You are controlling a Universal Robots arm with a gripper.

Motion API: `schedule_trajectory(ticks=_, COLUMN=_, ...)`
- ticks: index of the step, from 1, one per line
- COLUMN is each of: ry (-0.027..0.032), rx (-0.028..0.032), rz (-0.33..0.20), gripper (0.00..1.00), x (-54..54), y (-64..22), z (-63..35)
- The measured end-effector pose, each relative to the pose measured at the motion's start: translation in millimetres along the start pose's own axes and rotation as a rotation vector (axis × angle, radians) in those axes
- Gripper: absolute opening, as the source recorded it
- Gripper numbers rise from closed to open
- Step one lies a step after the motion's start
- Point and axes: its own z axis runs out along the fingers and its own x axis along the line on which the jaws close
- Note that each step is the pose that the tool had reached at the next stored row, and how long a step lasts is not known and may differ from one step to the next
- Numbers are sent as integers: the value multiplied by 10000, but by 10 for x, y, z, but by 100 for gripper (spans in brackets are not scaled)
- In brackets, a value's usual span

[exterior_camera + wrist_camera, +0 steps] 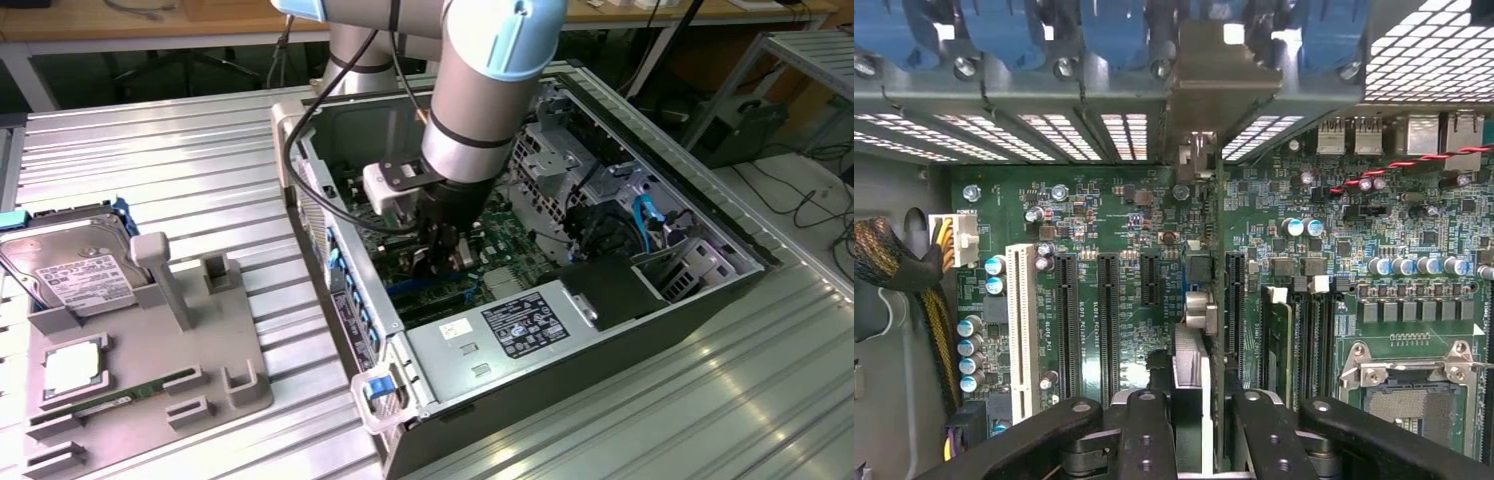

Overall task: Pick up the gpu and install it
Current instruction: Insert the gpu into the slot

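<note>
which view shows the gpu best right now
The wrist view. There the gpu appears edge-on, held upright in the tool above the motherboard slots, its bracket reaching up toward the case's rear openings. In the exterior view the arm and tool inside the computer case hide most of the card.
</note>
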Motion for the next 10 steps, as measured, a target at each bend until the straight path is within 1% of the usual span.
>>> schedule_trajectory(ticks=4, ry=0, rx=0, rz=0, gripper=28, x=5, y=0, z=25)
schedule_trajectory(ticks=7, ry=12, rx=-5, rz=0, gripper=28, x=8, y=0, z=54)
schedule_trajectory(ticks=10, ry=5, rx=-2, rz=0, gripper=28, x=8, y=-1, z=71)
